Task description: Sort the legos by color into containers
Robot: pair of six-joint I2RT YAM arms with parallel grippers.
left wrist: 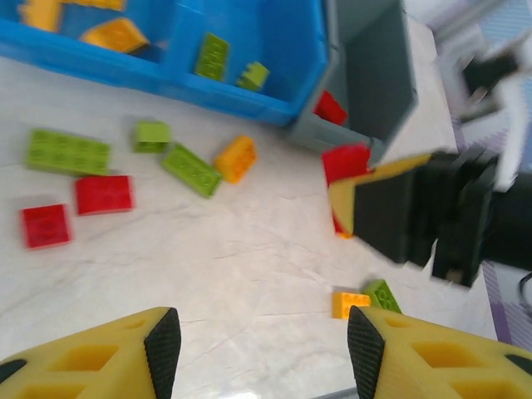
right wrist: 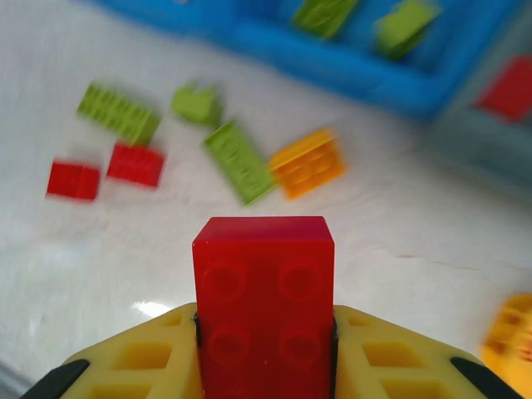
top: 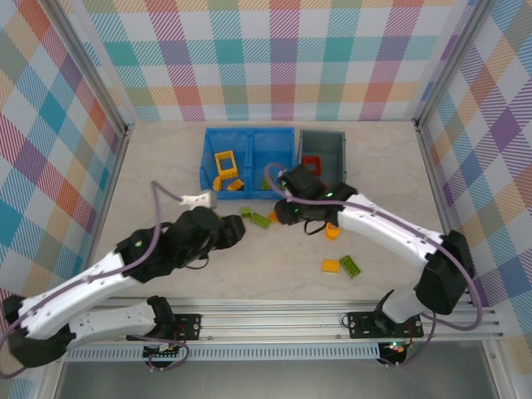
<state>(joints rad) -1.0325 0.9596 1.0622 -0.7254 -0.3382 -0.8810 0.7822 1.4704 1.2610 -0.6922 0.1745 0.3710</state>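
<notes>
Your right tool (right wrist: 264, 341) is clenched on a red brick (right wrist: 263, 274) just short of the blue bin (top: 249, 135) and grey bin (top: 332, 141) at the far edge of the bench (top: 166, 166), while your left tool (left wrist: 262, 349) hangs released over bare mid-bench, with loose bricks (left wrist: 191, 169) scattered between it and the bins.

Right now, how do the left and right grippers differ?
The left gripper is open; the right gripper is shut. The left gripper is empty; the right gripper clamps a red brick. Both have yellow fingers.
</notes>
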